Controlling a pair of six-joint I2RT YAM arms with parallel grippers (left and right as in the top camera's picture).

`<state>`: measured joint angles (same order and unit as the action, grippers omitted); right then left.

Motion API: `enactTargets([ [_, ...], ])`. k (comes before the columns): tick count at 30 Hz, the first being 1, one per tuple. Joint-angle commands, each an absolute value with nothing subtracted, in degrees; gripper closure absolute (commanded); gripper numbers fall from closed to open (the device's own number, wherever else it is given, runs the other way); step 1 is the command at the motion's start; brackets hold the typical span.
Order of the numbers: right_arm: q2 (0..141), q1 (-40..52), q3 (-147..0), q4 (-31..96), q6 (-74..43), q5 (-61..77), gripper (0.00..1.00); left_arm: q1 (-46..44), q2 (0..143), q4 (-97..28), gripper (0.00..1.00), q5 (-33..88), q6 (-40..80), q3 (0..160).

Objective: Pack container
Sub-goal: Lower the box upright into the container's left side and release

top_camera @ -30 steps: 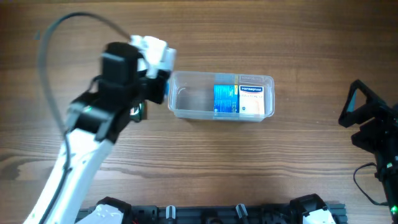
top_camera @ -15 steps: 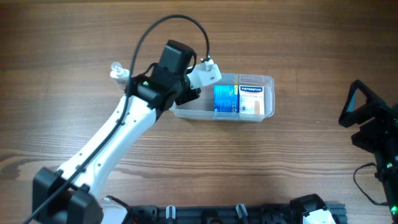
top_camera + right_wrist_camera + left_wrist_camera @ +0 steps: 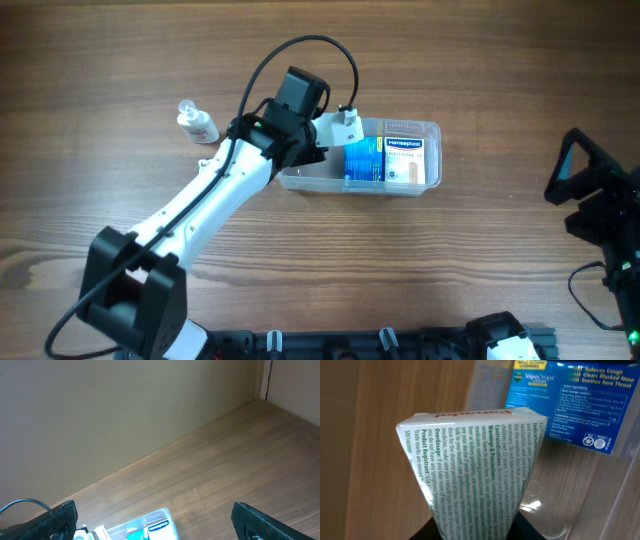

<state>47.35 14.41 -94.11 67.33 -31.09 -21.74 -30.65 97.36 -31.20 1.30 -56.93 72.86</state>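
Note:
The clear plastic container (image 3: pixel 425 128) lies in the middle of the table with a blue box (image 3: pixel 363 160) and a white-and-blue box (image 3: pixel 406 162) in its right half. My left gripper (image 3: pixel 338 128) is shut on a white box with green print (image 3: pixel 480 470) and holds it over the container's left end. In the left wrist view the blue box (image 3: pixel 560 405) and the container's clear floor (image 3: pixel 570 495) lie just beyond the held box. My right gripper (image 3: pixel 590 200) rests open and empty at the table's right edge, aimed across the table toward the container (image 3: pixel 145 527).
A small clear bottle with a white cap (image 3: pixel 196 122) lies on the wooden table left of the container, beside my left arm.
My left arm has swung right with the white box, from left of the container to over its left end. The small bottle, hidden under the arm before, now shows. The right arm is unmoved.

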Motion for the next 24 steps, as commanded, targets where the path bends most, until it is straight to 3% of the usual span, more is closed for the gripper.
enactTargets([
  [1, 47.31, 14.28, -94.02, 67.40, -31.68, -22.65, 0.00, -30.87, 99.53, -31.03, 0.69, 0.99, -59.18, 73.14],
  [6, 47.31, 14.28, -94.02, 67.40, -31.68, -22.65, 0.00, -30.85, 100.97, -30.98, 0.69, 0.95, -62.81, 73.14],
  [14, 47.31, 14.28, -94.02, 67.46, -31.68, -22.65, 0.00, -30.85, 101.08, -30.59, 0.52, -0.12, -62.59, 73.14],
  [19, 47.31, 14.28, -94.02, 67.48, -31.66, -22.65, 0.00, -30.85, 101.06, -30.17, 0.34, -2.94, -62.54, 73.14],
  [20, 47.31, 14.28, -94.02, 67.57, -31.68, -22.65, 0.00, -30.85, 101.03, -30.15, 0.00, -3.55, -62.30, 73.14],
  [24, 47.31, 14.28, -94.02, 67.59, -31.66, -22.65, 0.00, -31.55, 99.48, -30.17, 0.00, -4.19, -55.72, 73.14],
])
